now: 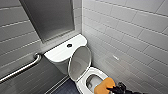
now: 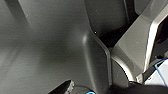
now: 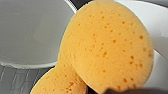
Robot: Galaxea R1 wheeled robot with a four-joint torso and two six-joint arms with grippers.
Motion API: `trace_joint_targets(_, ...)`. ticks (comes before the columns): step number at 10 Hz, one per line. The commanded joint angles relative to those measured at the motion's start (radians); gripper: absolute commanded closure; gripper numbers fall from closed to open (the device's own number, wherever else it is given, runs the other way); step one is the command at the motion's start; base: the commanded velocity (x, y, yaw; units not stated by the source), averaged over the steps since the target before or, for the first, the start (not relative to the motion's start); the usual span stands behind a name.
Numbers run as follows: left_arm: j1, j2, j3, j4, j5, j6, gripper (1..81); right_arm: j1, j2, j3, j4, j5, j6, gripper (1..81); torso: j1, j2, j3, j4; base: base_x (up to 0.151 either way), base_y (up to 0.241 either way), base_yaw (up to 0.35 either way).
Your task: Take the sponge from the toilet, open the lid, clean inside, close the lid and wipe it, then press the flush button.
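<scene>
Orange sponge (image 1: 104,85) gripped by right end effector (image 1: 110,88), hiding part of toilet (image 1: 60,53) bowl, lid (image 1: 80,62) upright

A rounded orange sponge of porous foam (image 3: 107,45), speckled with darker orange pits, sits very close to the camera. It appears as two lobes, a large one overlapping a smaller one, as if bent or squeezed. Behind it stands the smooth, glossy white oval lid (image 3: 30,32), its curved rim clearly outlined. On the sponge's other side runs the white ceramic toilet (image 3: 156,27). Beyond the lid's rim lie grey tiles with pale joints (image 3: 15,80). A dark blurred shape (image 3: 125,90) touches the sponge's edge; it is my right gripper's finger.
</scene>
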Motion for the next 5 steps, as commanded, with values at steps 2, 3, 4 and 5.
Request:
trace_joint_targets(2, 0.008, -0.001, 0.006, -0.019, 0.086, 0.006, 1.0, 0.202, 0.02, -0.08, 0.05, -0.105, 0.0, 81.1, 0.0, 0.0, 0.0, 0.0, 0.0, 0.0, 0.0)
trace_joint_targets(3, 0.008, 0.0, 0.007, -0.022, 0.086, 0.006, 1.0, 0.217, 0.046, -0.109, 0.058, -0.112, 0.001, 81.1, 0.0, 0.0, 0.0, 0.0, 0.0, 0.0, 0.0)
trace_joint_targets(4, 0.007, 0.002, 0.007, -0.022, 0.086, 0.006, 1.0, 0.231, 0.063, -0.128, 0.059, -0.117, 0.001, 81.1, 0.0, 0.0, -0.054, 0.0, 0.0, 0.0, 0.0)
trace_joint_targets(5, 0.007, 0.003, 0.006, -0.022, 0.086, 0.006, 1.0, 0.239, 0.077, -0.138, 0.062, -0.118, 0.009, 81.1, 0.0, 0.0, -0.089, 0.0, 0.0, 0.0, 0.0)
